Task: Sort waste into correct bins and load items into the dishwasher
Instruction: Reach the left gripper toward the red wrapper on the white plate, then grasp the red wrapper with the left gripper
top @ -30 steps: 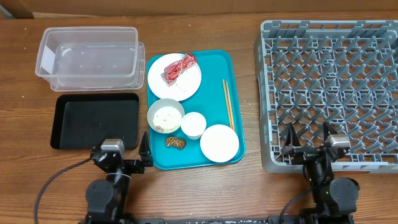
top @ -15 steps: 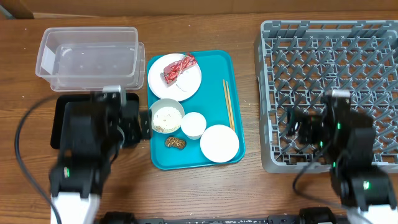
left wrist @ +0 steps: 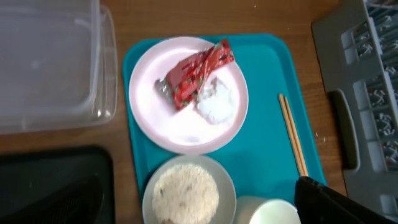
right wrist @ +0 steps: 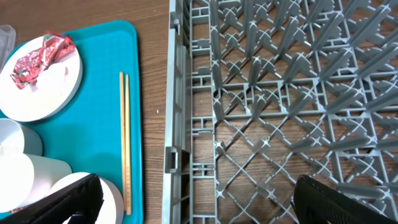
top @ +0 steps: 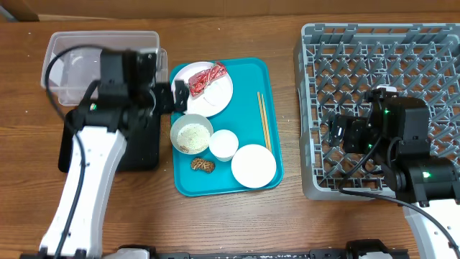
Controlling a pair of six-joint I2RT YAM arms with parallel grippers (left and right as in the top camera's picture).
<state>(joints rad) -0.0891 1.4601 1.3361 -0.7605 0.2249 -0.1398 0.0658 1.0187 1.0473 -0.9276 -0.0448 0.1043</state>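
The crinkled red wrapper and a white scrap lie on the large plate. The bowl holds the rice grains. The cup, the small plate, a brown lump and the chopsticks lie on the teal tray. My left gripper is open and empty, above the plate's left edge. My right gripper is open and empty over the dish rack's left side.
The clear tub stands at the far left, with the black tray in front of it under my left arm. The rack fills the right side. Bare wood lies between the teal tray and the rack.
Both arms rose from the table's front edge. The left one swung forward over the black tray to the large plate. The right one moved over the rack's left part.
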